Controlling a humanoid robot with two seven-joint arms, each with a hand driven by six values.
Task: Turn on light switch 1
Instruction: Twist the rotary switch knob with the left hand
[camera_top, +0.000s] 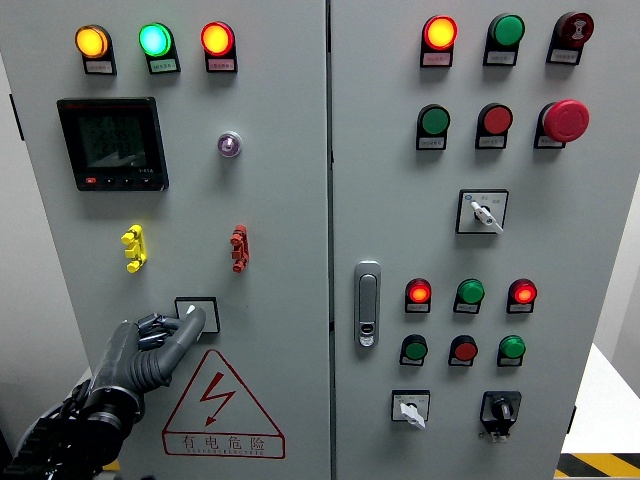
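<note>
Low on the cabinet's left door sits light switch 1 (200, 308), a small square plate with a black frame. My left hand (172, 324) comes up from the lower left corner. One grey finger (188, 326) is stretched across the plate's lower left part and its knob still shows at the fingertip. The other fingers are curled just left of the plate and grasp nothing that I can see. My right hand does not show.
The grey cabinet has two doors and a door handle (367, 303) on the right one. Near the switch are a yellow clip (133, 248), a red clip (238, 247), a digital meter (112, 143) and a red warning triangle (221, 405). Lamps, push buttons and rotary switches fill the right door.
</note>
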